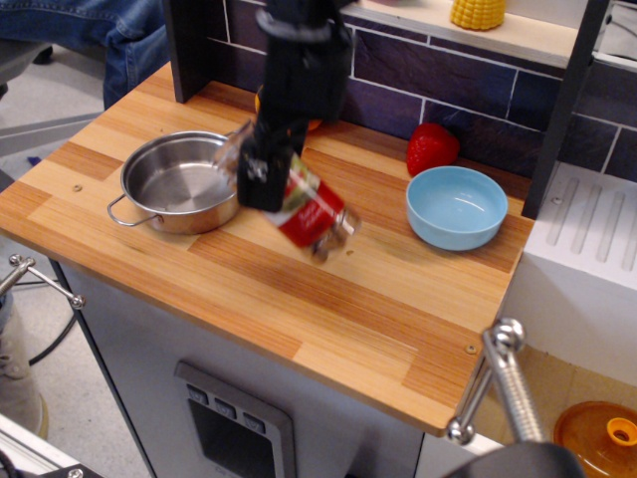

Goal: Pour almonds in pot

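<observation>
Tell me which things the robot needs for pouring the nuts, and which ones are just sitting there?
Needed for the job:
- the jar of almonds, tipped over and gripped in the hand
- the shiny pot

Just sitting there:
- the blue bowl
- the strawberry
- the pumpkin, mostly hidden behind the arm
- the corn on the shelf

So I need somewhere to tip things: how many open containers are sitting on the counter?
2: the steel pot at the left, and the light blue bowl at the right, beside the strawberry. The jar is tilted in the hand, not set down.
</observation>
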Controlling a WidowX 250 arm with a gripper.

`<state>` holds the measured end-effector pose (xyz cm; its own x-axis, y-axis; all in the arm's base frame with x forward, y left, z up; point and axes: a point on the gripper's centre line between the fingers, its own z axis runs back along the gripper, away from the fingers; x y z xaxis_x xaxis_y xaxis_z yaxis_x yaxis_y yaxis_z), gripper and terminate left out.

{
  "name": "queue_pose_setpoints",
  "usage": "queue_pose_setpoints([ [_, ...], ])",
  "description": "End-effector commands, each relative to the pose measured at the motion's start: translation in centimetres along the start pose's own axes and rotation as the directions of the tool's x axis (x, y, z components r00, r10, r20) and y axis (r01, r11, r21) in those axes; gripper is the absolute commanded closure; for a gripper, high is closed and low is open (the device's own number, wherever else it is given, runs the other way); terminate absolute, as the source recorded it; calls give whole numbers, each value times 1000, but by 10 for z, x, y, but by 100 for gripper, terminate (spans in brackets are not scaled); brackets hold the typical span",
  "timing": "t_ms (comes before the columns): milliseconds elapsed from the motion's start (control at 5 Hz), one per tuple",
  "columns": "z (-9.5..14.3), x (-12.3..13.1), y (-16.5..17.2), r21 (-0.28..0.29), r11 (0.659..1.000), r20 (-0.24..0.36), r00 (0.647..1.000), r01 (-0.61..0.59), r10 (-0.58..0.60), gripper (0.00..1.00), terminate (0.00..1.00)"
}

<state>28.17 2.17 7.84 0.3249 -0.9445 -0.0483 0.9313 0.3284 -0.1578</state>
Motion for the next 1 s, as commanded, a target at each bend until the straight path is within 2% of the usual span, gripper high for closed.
queue_pose_setpoints([
  [0, 22, -20, 22, -28, 997, 273, 960, 73, -63, 100, 0],
  [200, 22, -27, 23, -20, 993, 399, 912, 113, -96, 100, 0],
  [400, 29, -36, 23, -26, 989, 499, 860, 142, -111, 100, 0],
  [600, 27, -41, 21, 14, 989, 584, 801, 148, -128, 100, 0],
  [800, 30, -42, 25, 13, 991, 641, 759, 133, -110, 100, 0],
])
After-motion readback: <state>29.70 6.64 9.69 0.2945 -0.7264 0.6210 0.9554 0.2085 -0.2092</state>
